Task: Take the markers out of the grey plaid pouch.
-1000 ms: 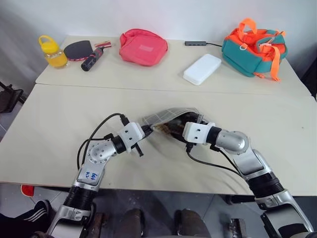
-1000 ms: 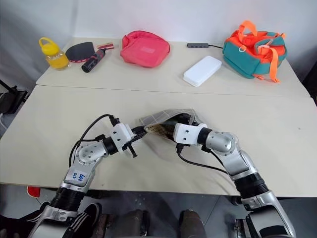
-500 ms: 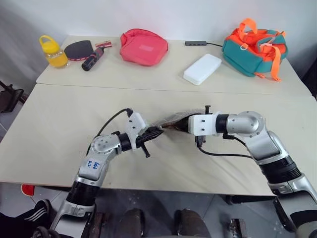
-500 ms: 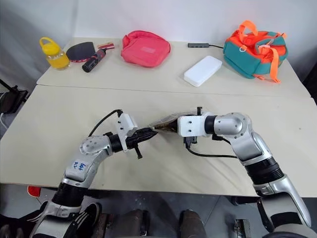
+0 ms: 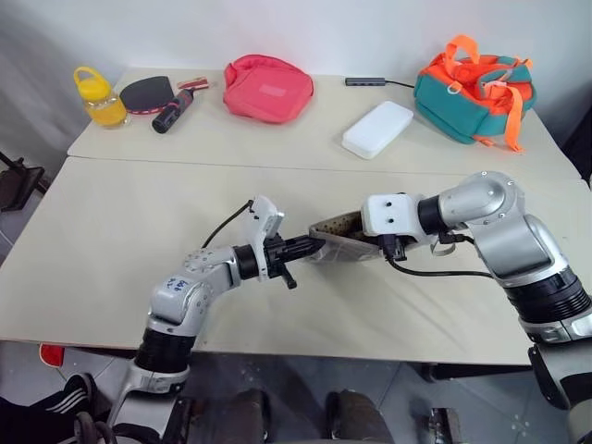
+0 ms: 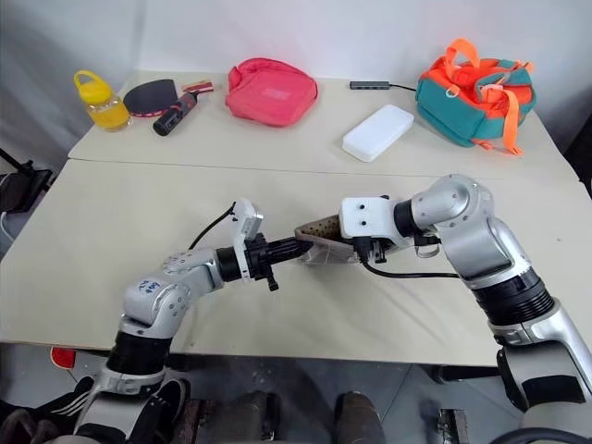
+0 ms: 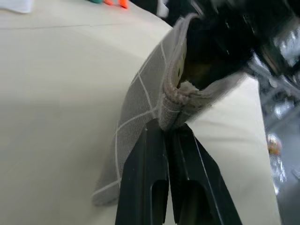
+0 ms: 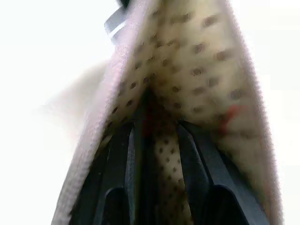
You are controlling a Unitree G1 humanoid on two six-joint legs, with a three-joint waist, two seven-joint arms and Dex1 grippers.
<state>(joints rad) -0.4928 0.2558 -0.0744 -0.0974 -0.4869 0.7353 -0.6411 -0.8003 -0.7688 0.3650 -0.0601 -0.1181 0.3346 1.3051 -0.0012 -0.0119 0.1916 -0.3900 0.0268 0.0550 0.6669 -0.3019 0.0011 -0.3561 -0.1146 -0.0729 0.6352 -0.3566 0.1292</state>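
Observation:
The grey plaid pouch point(image 5: 338, 242) hangs just above the front table, stretched between my two grippers with its mouth spread. My left gripper point(image 7: 168, 129) is shut on the pouch's rim at its left end point(image 6: 301, 248). My right gripper point(image 5: 377, 244) reaches down into the mouth from the right. Inside, against the dotted lining point(image 8: 201, 61), a slim dark and red marker point(image 8: 146, 123) stands close by my right gripper point(image 8: 157, 129). Whether it is gripped cannot be made out.
On the rear table stand a pink-red bag point(image 5: 268, 86), a white box point(image 5: 377, 128), a teal and orange bag point(image 5: 474, 88), a yellow bottle point(image 5: 99, 95), a paddle point(image 5: 146, 92) and a black cylinder with a red end point(image 5: 172, 111). A seam splits the two tables.
The pouch has come up off the table and turned on edge. My left wrist rolled and shifted right. My right arm rose and now points down into the pouch.

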